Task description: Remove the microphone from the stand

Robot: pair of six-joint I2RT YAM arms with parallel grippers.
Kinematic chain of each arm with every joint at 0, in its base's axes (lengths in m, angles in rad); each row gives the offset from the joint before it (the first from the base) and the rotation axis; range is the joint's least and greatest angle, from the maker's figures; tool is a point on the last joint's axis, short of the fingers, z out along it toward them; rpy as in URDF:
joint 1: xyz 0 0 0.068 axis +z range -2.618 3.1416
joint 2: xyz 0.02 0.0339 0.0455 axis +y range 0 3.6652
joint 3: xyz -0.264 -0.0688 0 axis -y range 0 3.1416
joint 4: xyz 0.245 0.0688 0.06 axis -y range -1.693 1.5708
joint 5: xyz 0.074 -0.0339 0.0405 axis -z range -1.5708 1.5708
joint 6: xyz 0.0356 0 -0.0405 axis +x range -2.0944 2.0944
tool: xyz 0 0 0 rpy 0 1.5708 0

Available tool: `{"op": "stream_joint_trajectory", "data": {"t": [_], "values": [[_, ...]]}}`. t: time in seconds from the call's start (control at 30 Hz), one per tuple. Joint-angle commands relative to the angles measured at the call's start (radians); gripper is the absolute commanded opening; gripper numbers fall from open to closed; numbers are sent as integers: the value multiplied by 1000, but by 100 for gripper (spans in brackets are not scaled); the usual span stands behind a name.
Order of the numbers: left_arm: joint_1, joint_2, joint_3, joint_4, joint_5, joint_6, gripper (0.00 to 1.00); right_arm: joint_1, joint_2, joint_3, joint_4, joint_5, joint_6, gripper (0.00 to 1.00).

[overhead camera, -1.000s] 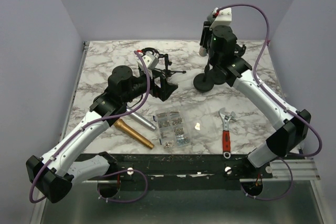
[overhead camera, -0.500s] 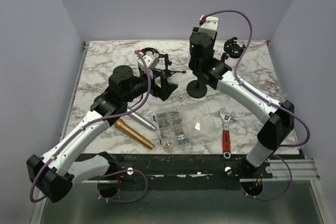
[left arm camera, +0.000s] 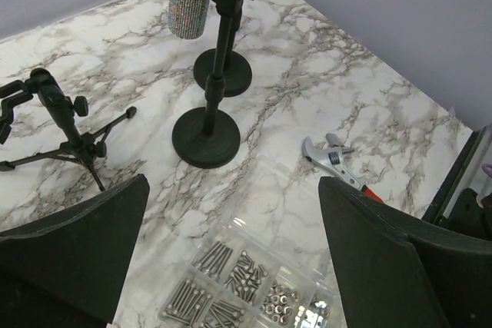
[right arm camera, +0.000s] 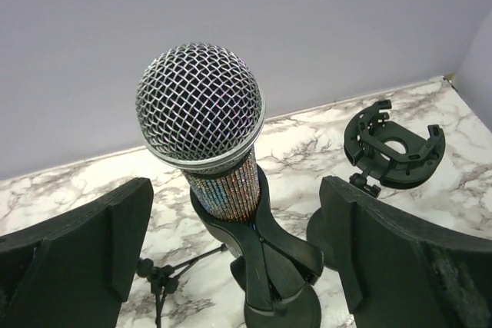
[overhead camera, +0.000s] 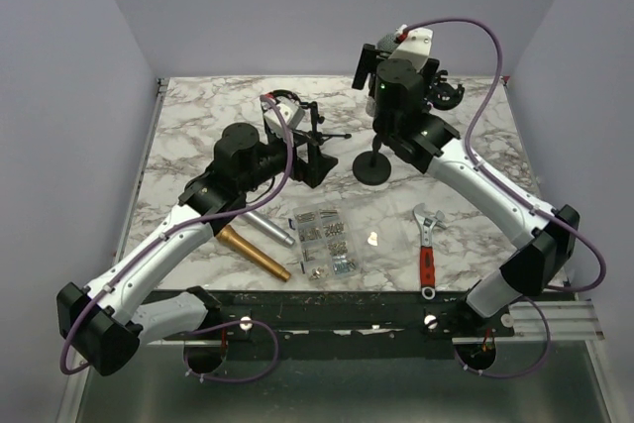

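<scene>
Status: removal not yet done. Microphone [right arm camera: 201,113] sits upright in the clip of the stand [right arm camera: 257,255], centre of the right wrist view. Right pincer [right arm camera: 234,190] is spread, one finger on each side of it, no contact visible. Left pincer [left arm camera: 232,190] is spread and empty over the table [left arm camera: 323,90]. Remaining, in my judgement: grip the body, lift it clear.

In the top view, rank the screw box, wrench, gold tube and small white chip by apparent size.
Largest: screw box.
Next: wrench and gold tube, which look about alike and are not ranked.
Smallest: white chip.
</scene>
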State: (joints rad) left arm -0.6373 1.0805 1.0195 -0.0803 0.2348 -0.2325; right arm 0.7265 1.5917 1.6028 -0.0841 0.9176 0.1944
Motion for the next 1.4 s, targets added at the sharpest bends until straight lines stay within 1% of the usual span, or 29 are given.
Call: {"op": "stream_joint_trajectory", "data": {"t": [0.0,0.13,0.2,0.27,0.33,0.4,0.47,0.53,0.6,0.67,0.8,0.9,1.0,1.13,1.37], "values": [[-9,35,-18,48,4,1,96,6,-97,-9,-89,-149,-17,100],[-9,60,22,45,58,-65,96,0,-252,-141,-60,-255,-107,100],[-7,84,74,37,83,-120,96,-21,-330,-245,-11,-364,-163,100],[-6,113,137,21,86,-171,96,-52,-390,-328,40,-469,-184,100],[-4,140,195,22,77,-211,96,-145,-420,-390,56,-594,-143,100],[-2,174,244,42,62,-232,96,-268,-434,-446,74,-769,-67,100],[2,211,298,59,38,-248,97,-355,-455,-523,181,-903,-28,100],[5,255,354,73,24,-254,98,-396,-465,-588,264,-1026,-31,100],[4,299,410,75,10,-247,99,-422,-458,-635,326,-1104,-27,100],[4,344,457,127,-5,-220,99,-444,-456,-671,382,-1167,-13,100],[4,429,531,218,-51,-142,99,-458,-466,-717,464,-1197,18,100],[5,506,619,230,-56,-90,99,-459,-464,-711,469,-1199,10,100],[3,581,706,234,-61,-57,99,-460,-454,-695,435,-1186,-36,100],[3,662,778,280,-67,-39,99,-458,-450,-686,403,-1170,-40,100],[0,804,930,298,12,-59,99,-458,-442,-683,407,-1192,-13,100]]}}
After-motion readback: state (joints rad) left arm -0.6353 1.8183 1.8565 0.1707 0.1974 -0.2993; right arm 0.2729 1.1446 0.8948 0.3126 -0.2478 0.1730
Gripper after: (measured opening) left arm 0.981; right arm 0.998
